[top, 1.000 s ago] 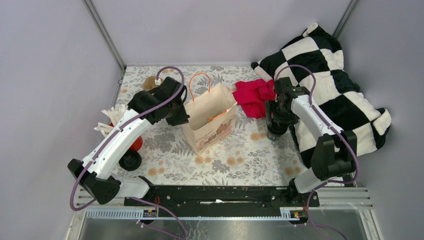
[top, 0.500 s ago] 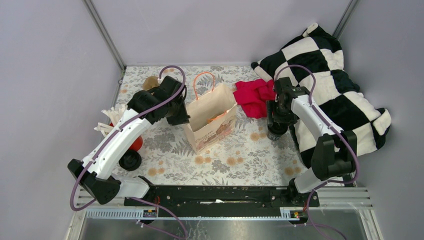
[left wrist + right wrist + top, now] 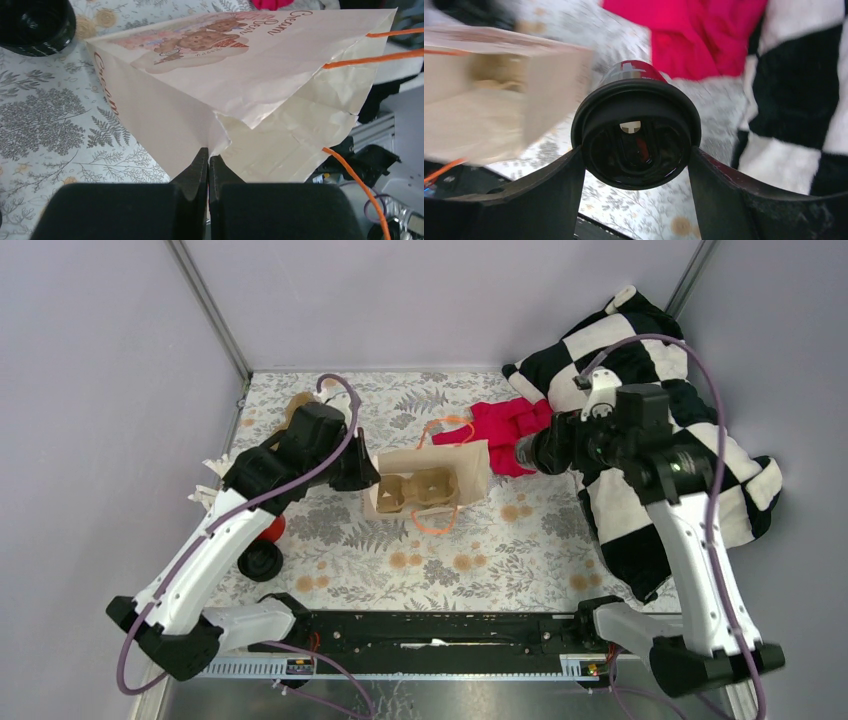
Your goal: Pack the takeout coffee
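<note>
Red cup (image 3: 272, 528) of white straws stands far left, close to the wall, with a black round object (image 3: 260, 560) just in front of it.

Left hand (image 3: 208, 159): the left wrist view shows both fingers fully closed, pinching a thin creased edge of the paper bag (image 3: 225, 80). The overhead view shows the fingertips at the bag's left edge.

Overhead view only: the camera looks straight into the bag's mouth. A brown cardboard cup tray (image 3: 415, 490) sits inside with its wells facing up. One of the orange handles (image 3: 436, 521) lies in front of the bag and the other behind it.

Bare floral surface (image 3: 480, 550) runs from the bag forward to the arm bases. That is the widest open room. A red cloth (image 3: 500, 425) lies just right of and behind the bag.

Right hand (image 3: 636, 150): the fingers stand wide apart, one on each side of the takeout coffee (image 3: 636, 125), and grip it. The right wrist view shows the black lid facing the camera and the cup's base pointing away toward the red cloth. From above, the cup is near the bag's right edge, not touching it and not inside.

A black-and-white checked blanket (image 3: 660, 440) fills the right side, up against the wall.
</note>
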You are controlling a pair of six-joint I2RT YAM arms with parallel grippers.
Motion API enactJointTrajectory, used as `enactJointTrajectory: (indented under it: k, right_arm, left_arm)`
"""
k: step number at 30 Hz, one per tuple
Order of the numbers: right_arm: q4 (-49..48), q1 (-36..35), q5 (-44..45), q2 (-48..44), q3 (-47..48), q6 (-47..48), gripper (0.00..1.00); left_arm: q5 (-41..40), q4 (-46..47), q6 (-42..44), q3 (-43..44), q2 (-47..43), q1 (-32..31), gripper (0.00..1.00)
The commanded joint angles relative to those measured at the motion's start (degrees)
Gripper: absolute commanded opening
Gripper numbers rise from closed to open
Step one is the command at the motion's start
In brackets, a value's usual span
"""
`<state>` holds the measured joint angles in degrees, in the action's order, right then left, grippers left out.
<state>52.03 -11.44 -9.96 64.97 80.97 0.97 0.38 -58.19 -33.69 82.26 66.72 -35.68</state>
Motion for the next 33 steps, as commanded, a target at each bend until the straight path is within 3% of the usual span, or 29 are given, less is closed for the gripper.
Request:
enactJointTrajectory:
  k: [1, 4, 13, 19, 23, 29, 33]
  right_arm:
    - [-3.0, 0.1, -20.5, -6.0, 4.2, 7.1, 0.45]
    - [-2.1, -1.2, -29.9, -7.7, 7.1, 11.4, 0.45]
    - [3.0, -16.7, -25.6, -0.7, 23.4, 16.0, 0.35]
    - [11.6, -32.3, -9.9, 10.1, 33.0, 27.2, 0.36]
    - [11.2, -36.3, -5.6, 14.3, 35.6, 28.9, 0.35]
    - [11.7, -50.0, 5.6, 13.3, 28.0, 27.8, 0.33]
    - [10.9, -55.6, 12.7, 11.9, 23.1, 26.1, 0.31]
  left_arm:
    - [7.1, 8.0, 4.6, -5.2, -3.3, -0.1, 0.00]
    - [8.3, 9.1, 5.8, -7.4, -4.7, -0.4, 0.00]
    - [6.7, 11.0, 7.8, -11.8, -8.0, -0.5, 0.00]
    - [6.6, 15.1, 7.0, -15.0, -11.8, -0.5, 0.00]
    - [5.9, 17.0, 9.1, -14.8, -12.7, -0.6, 0.00]
    - [4.9, 21.9, 12.8, -15.2, -12.5, -0.6, 0.00]
    - [3.8, 24.4, 13.9, -15.2, -11.5, -0.6, 0.00]
